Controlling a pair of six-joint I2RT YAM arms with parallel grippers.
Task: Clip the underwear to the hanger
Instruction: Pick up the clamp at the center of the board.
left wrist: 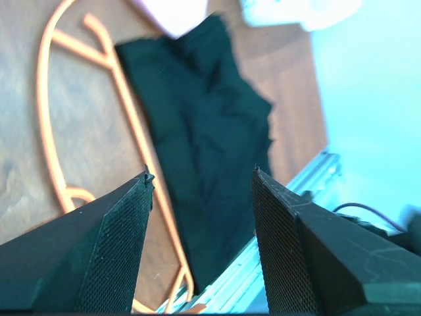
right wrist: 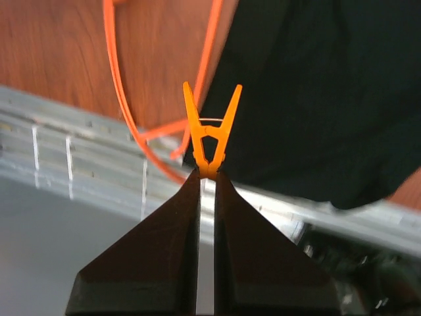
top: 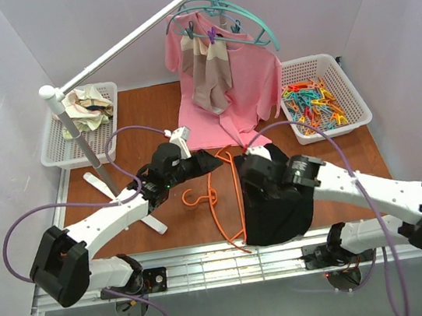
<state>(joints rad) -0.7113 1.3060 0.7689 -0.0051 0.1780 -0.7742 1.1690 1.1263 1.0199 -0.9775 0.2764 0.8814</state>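
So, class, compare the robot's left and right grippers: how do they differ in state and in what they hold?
The left gripper stands open; the right gripper is shut. The left gripper holds nothing; the right gripper pinches an orange clothespin by its end. Both have dark fingers and look down on the black underwear and orange hanger.

Left arm (top: 109, 217): reaches forward, angled inward.
Left claw (left wrist: 200, 179): fingers parted, gripping nothing.
Right arm (top: 368, 187): stretched inward toward the centre.
Right claw (right wrist: 207, 176): fingers pressed together, pinching an orange clothes peg (right wrist: 210, 128) by one end.
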